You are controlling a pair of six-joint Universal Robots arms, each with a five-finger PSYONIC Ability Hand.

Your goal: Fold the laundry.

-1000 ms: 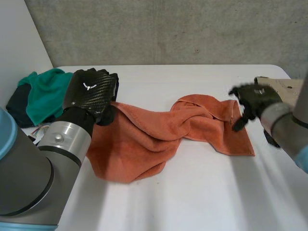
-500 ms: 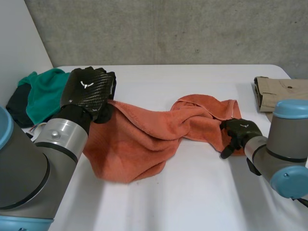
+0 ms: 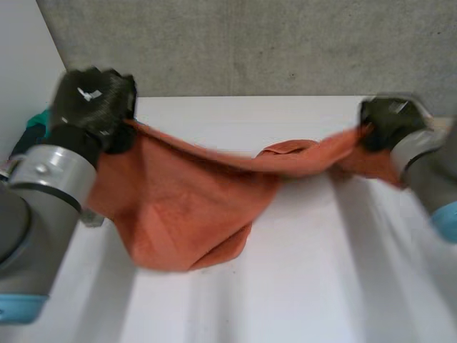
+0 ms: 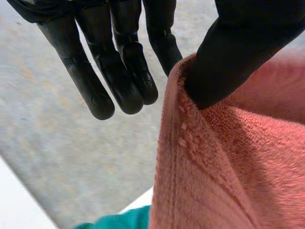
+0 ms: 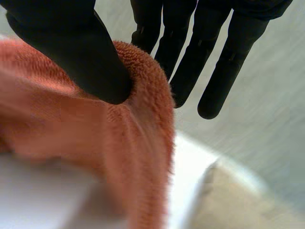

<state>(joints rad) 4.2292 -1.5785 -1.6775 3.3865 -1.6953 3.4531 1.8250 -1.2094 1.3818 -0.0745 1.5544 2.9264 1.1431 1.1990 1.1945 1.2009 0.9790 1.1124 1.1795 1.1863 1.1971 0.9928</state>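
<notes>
1. Left hand: the thumb presses the towel edge against the side of the straight fingers. This is a pinch grip on a top corner.

2. Right hand: the same grip. My thumb bears on the towel's rolled edge, the fingers lie straight behind it, and the cloth is caught between them at the opposite end.

3. Change of state: half a second ago my right hand was low at the towel's right edge on the table, and the towel lay in a twisted heap. Now both hands are raised and drawn apart, left hand far to the left and right hand far to the right. The towel hangs between them by its upper edge.

4. Condition of the towel: the upper edge is close to taut. A twist remains near the middle. The left part sags as a wide pouch, and its lowest part appears to rest on the table.

5. Meaning for the task: the towel is lifted but not yet flat, so I judge the spreading step as underway. The twist needs clearing before any fold.

6. A green cloth lies behind my left hand, apart from the work.
</notes>
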